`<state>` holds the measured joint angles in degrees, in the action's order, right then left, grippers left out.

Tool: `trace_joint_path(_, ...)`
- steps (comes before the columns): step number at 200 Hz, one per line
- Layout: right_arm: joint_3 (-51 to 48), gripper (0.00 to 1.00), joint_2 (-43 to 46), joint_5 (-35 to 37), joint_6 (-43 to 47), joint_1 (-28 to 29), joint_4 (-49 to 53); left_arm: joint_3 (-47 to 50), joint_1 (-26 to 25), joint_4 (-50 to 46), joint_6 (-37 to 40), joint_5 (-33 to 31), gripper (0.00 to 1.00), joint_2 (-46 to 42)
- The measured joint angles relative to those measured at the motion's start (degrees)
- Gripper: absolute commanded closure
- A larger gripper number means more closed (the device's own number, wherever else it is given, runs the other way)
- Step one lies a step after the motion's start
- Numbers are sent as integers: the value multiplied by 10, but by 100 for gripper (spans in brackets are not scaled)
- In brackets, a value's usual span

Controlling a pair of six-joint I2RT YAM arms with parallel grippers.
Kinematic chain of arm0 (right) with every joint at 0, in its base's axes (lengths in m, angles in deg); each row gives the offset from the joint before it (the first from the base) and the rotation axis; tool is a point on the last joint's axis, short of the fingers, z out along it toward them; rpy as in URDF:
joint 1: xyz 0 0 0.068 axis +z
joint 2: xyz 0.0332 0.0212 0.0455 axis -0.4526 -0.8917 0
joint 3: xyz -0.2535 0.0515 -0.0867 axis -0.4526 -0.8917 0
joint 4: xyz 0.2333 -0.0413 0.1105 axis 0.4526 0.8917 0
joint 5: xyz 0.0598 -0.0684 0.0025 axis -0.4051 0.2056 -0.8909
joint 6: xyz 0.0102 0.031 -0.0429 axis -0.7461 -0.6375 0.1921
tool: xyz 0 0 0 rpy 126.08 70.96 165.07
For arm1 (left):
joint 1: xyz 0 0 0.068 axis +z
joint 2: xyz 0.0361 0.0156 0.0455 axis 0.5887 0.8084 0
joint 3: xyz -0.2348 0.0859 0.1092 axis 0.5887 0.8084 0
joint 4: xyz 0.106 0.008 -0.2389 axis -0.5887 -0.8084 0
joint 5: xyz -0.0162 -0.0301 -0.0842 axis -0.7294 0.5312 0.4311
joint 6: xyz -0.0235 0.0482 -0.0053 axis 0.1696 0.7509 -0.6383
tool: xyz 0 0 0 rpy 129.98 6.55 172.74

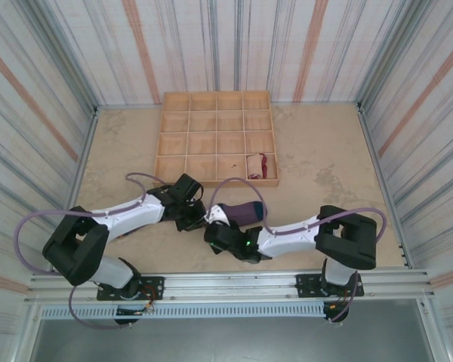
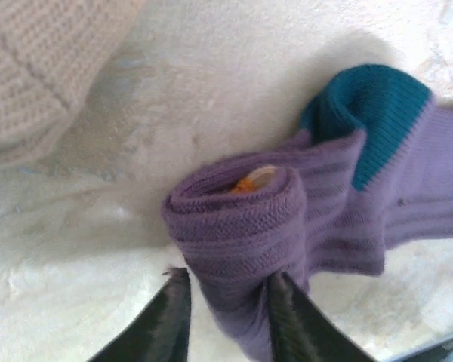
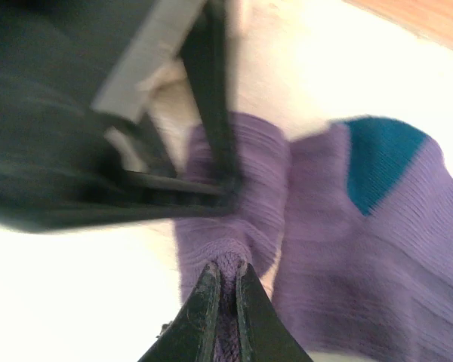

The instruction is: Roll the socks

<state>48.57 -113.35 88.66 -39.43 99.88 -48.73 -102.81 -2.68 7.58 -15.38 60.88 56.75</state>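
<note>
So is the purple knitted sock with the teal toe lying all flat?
No, the purple knitted sock with the teal toe is wound into a thick roll at one end, its toe end not rolled.

No legible text, label, brand, number or sign on anything here.

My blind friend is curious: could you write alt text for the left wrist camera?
A purple sock with a teal toe lies on a pale table, its other end rolled up. The left gripper straddles the roll with two dark fingers; cream knit fabric sits top left.
</note>
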Motion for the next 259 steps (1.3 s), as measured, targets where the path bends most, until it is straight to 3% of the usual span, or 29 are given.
trace_joint_path(15,-47,100,19,-70,-21,-49,-50,0,0,0,7,7,38,-21)
trace_joint_path(30,-83,100,32,-144,-45,-104,-105,0,1,0,12,8,34,-41)
trace_joint_path(116,-175,100,-15,-386,-179,-235,-332,30,2,37,12,10,33,-73)
trace_joint_path(170,-178,100,-47,-456,-252,-271,-379,42,0,88,12,-1,35,-58)
trace_joint_path(259,-133,100,-32,-475,-277,-284,-268,19,-8,146,25,-25,51,46)
